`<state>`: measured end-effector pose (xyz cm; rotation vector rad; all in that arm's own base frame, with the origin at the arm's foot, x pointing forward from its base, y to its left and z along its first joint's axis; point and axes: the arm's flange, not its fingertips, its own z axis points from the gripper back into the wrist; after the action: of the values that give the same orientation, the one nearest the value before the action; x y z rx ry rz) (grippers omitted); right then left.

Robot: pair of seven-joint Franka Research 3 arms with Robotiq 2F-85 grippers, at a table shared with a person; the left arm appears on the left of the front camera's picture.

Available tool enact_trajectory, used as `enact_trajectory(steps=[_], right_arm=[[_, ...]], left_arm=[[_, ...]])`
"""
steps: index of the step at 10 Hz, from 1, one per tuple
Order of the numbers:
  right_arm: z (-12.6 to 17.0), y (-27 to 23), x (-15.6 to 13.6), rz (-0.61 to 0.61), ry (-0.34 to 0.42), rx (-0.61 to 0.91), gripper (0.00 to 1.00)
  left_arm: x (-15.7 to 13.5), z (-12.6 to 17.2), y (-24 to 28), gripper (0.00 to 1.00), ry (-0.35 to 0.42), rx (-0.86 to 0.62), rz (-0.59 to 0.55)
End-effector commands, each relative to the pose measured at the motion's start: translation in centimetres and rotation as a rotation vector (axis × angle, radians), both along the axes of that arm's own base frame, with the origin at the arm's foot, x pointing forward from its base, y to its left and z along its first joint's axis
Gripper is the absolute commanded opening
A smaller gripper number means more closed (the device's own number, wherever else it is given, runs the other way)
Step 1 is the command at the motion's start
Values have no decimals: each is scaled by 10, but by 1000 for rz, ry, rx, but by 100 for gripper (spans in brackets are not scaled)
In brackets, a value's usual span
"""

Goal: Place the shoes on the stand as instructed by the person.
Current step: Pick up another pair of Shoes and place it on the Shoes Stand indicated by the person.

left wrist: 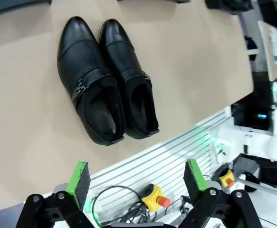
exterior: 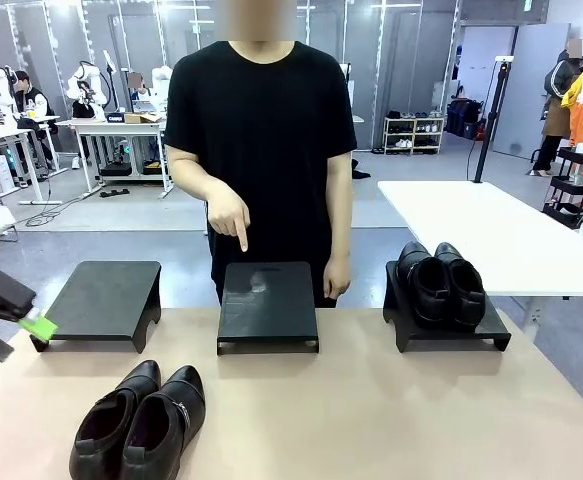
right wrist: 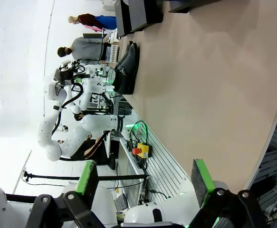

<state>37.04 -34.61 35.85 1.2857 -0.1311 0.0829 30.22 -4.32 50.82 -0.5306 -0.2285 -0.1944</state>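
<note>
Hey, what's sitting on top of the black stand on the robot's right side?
A pair of glossy black shoes, side by side. They cover most of the stand, so the top surface beneath them is hidden; only the rest of the top, the front edge and legs show.

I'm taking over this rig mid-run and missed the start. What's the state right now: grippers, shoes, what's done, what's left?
Left gripper: open, holding nothing, at the table's left side.
Right gripper: open, holding nothing, off the table's edge.
Buckle pair: side by side on the table, near the robot's edge, left of centre.
Plain pair: on the right stand.
Person's hand: pointing down at the middle stand.
Done: plain pair placed.
Left: buckle pair not yet on a stand; it likely goes on the middle stand.
</note>
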Motion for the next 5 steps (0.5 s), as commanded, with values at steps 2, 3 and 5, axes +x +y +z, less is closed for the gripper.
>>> enact_trajectory(steps=[2,3,5], right_arm=[[1,3,-3,-4,2,-14,100],[1,3,-3,-4,2,-14,100],[1,3,-3,-4,2,-14,100]], left_arm=[[12,-8,-40,100,12,145,39],[14,-14,-53,100,20,181,15],[19,-22,-65,100,17,215,14]])
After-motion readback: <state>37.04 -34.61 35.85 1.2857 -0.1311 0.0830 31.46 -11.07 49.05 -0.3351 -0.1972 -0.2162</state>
